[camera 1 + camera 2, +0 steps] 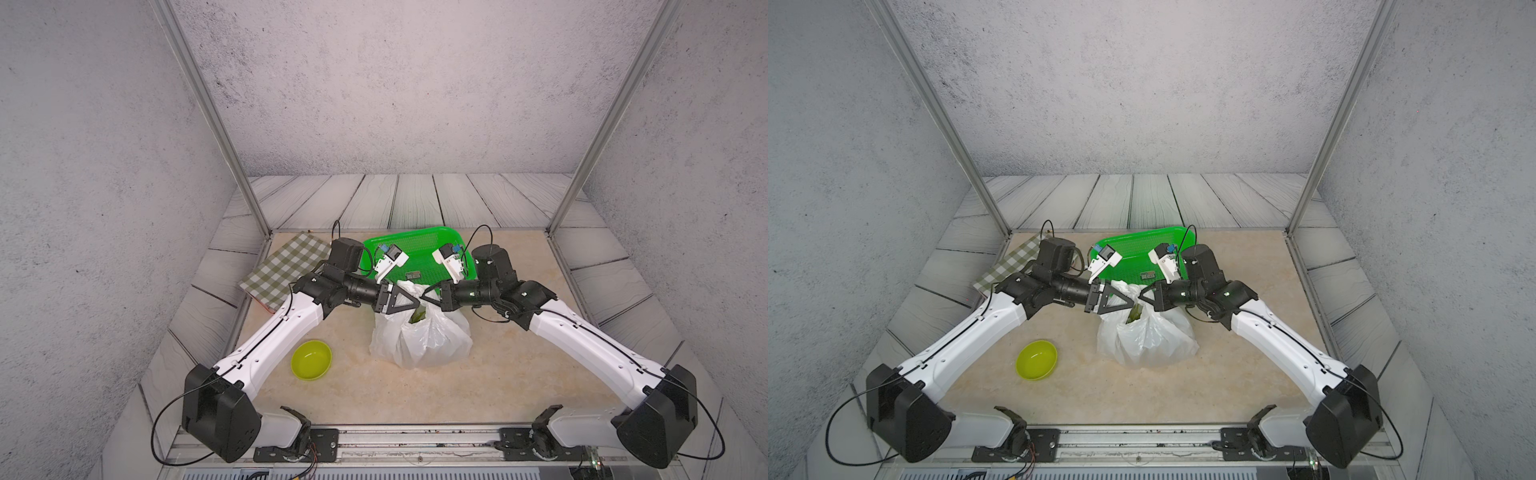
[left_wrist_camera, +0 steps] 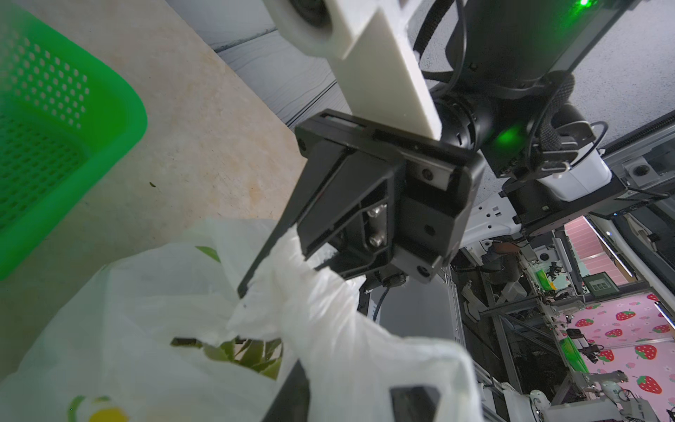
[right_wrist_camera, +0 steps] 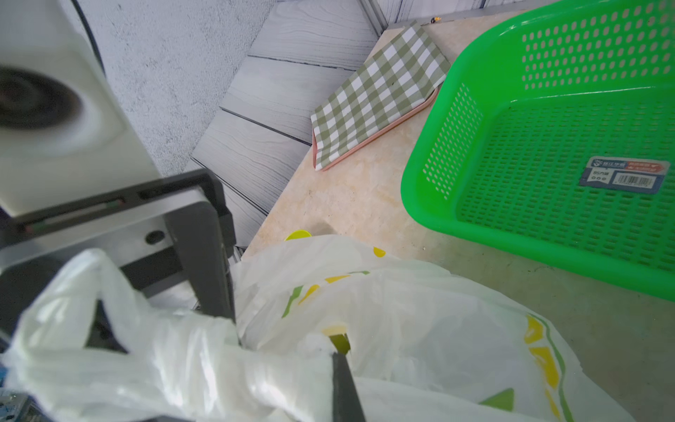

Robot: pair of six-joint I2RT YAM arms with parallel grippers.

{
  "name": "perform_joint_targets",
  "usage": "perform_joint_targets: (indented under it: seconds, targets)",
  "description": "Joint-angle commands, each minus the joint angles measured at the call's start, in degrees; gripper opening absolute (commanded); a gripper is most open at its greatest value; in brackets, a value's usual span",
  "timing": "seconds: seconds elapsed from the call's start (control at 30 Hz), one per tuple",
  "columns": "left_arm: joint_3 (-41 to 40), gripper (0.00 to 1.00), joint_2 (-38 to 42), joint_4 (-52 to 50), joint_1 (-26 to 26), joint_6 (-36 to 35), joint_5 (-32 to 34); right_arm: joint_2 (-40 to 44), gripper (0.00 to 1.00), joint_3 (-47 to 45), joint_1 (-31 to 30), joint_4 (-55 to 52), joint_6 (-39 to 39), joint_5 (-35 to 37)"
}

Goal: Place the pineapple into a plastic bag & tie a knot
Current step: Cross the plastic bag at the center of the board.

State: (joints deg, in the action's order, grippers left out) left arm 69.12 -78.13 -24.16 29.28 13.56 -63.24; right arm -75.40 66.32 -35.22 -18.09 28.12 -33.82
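The plastic bag [image 1: 419, 338] [image 1: 1148, 343] stands on the table's middle, white with lemon prints. Green pineapple [image 1: 417, 316] [image 2: 248, 356] leaves show through its open mouth. Both grippers meet tip to tip just above that mouth. My right gripper [image 1: 424, 296] [image 3: 339, 360] is shut on a white handle strip [image 3: 204, 350] of the bag, which runs across its fingers. My left gripper [image 1: 415, 303] [image 2: 350, 394] has its jaws apart, with another handle strip [image 2: 347, 347] draped loosely between and over its fingers. No knot is in view.
A green perforated basket [image 1: 399, 235] [image 3: 548, 164] lies just behind the bag. A green-checked cloth on a pink board [image 1: 286, 266] sits at the back left. A lime bowl [image 1: 311, 359] stands left of the bag, near my left forearm.
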Motion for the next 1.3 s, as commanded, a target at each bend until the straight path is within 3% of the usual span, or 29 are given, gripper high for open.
perform_joint_targets:
  seconds: [0.0,0.4,0.73,0.93,1.27]
  targets:
    - [-0.9,0.33,1.6,-0.1,-0.1,0.6,0.6,2.3,0.00,-1.0,-0.5,6.5,5.4,3.0]
    - [-7.2,0.29,4.3,11.4,1.8,9.0,2.0,4.2,0.00,-5.4,-3.2,20.0,16.2,4.9]
    - [-9.8,0.31,5.7,19.1,5.8,13.8,10.2,2.7,0.00,-6.7,-4.4,27.5,21.8,5.2]
    - [-13.3,0.45,8.8,22.3,5.8,14.3,13.4,1.8,0.00,-8.8,-4.4,32.2,24.0,2.4]
    - [-20.4,0.51,16.0,26.9,6.0,17.7,17.4,1.2,0.00,-7.7,-4.3,34.9,24.5,3.7]
